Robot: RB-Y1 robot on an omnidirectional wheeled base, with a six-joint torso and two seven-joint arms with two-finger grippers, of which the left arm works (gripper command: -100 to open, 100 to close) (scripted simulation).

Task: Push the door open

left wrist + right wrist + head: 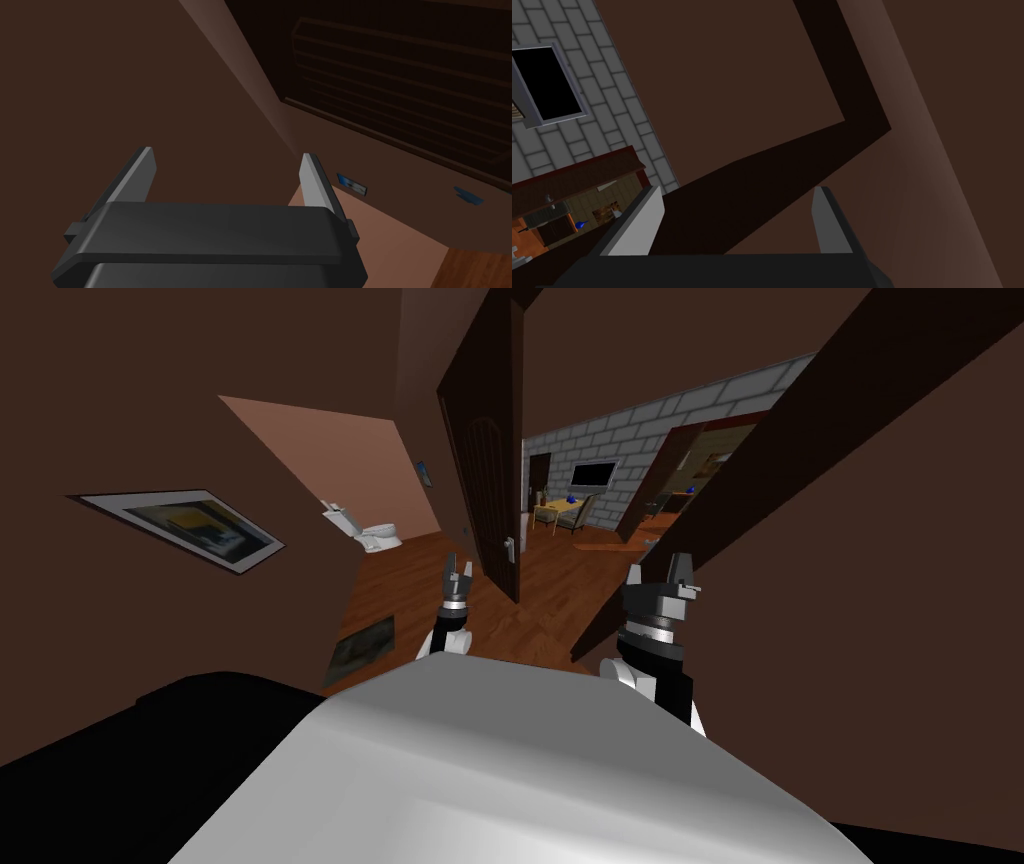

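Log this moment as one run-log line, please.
dark brown panelled door: partly open | left pincer: open, beside door | right pincer: open

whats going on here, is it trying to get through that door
A two-armed robot faces a dark door that stands partly open, edge-on to it. Its left arm is up close beside the door, near the handle, with its jaws open and holding nothing. Whether it touches the door I cannot tell. The right arm is up by the door frame, jaws open too.

Dark matt door (490,458), glossy wood floor (560,578)
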